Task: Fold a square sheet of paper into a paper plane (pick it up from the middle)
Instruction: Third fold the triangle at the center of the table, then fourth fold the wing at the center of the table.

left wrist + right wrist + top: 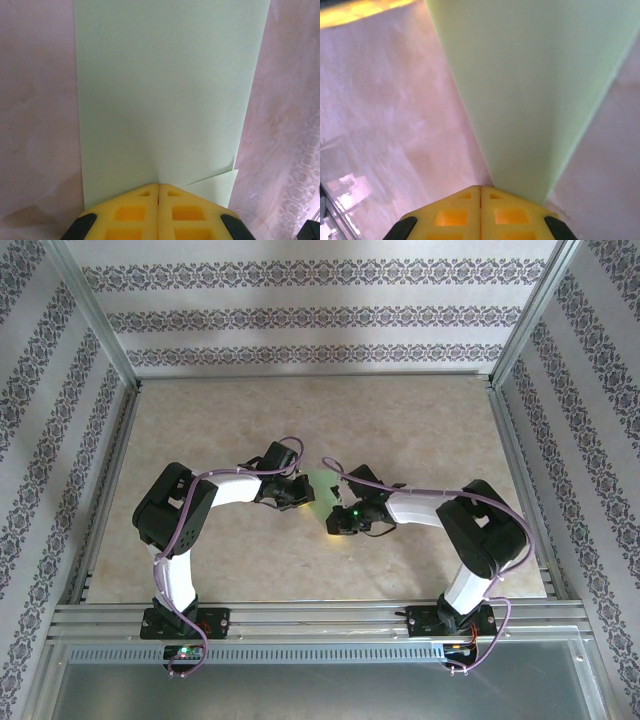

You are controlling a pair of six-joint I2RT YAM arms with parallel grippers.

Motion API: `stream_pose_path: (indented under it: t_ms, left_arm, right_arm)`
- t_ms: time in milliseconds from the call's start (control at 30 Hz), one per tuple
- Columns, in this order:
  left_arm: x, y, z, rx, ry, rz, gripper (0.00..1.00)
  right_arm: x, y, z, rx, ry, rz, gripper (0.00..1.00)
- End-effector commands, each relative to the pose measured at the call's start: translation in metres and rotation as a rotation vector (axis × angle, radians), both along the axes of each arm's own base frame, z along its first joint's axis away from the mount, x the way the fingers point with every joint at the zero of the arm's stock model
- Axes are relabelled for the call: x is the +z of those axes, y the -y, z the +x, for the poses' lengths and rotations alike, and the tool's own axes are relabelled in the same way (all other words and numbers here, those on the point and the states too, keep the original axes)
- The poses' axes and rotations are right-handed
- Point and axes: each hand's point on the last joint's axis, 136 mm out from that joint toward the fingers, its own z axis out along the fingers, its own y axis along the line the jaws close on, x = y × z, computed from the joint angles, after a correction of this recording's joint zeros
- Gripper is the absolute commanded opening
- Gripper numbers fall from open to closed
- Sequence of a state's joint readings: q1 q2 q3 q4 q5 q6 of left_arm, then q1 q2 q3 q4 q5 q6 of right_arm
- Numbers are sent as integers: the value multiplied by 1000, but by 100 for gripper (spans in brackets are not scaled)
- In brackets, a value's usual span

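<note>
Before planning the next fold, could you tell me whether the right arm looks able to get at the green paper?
Probably yes: the right fingers look shut on an edge of the green paper, while the left fingers grip another edge.

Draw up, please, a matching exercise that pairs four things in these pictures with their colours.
Things:
1. square sheet of paper
2. fingers of the left tool
3. table
4. long link of the left arm

Colours:
A. yellow
B. white
C. light green
D. beige, marbled

Pairs: 1-C; 2-A; 3-D; 4-B
</note>
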State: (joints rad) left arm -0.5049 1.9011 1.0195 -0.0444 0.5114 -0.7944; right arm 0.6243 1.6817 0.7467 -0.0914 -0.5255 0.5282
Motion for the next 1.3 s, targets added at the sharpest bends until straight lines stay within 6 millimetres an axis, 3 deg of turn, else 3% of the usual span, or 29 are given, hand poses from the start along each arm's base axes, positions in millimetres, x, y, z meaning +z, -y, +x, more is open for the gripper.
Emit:
stream_pose_path:
  t_ms: [0,133,267,367,500,667,800,1067,1267]
  left_arm:
    - [-41,-21,-25,28,-122,147,6]
    - [-20,-9,-16,35,-100,84,7]
    - [27,15,1,40,-38,-71,12]
    - [57,19,11,68,12,-134,21]
    - [76,3,18,143,45,-163,36]
    - [75,-28,16,244,54,-157,46]
    - [68,-44,9,277,44,-142,50]
    - [49,-44,0,291,-13,-163,52]
    - [41,-39,-3,279,-60,-179,52]
  right_arm:
    - [-4,15,-24,-13,-64,-10,7]
    - [35,15,-2,-65,89,42,8]
    - [71,22,27,-178,221,47,18]
    - [78,28,43,-271,233,29,22]
    - [76,23,56,-323,194,30,22]
    - [77,8,66,-321,176,49,22]
    - [80,1,65,-280,212,43,24]
    - [58,-12,63,-236,135,25,24]
    - [33,-2,72,-281,86,-27,23]
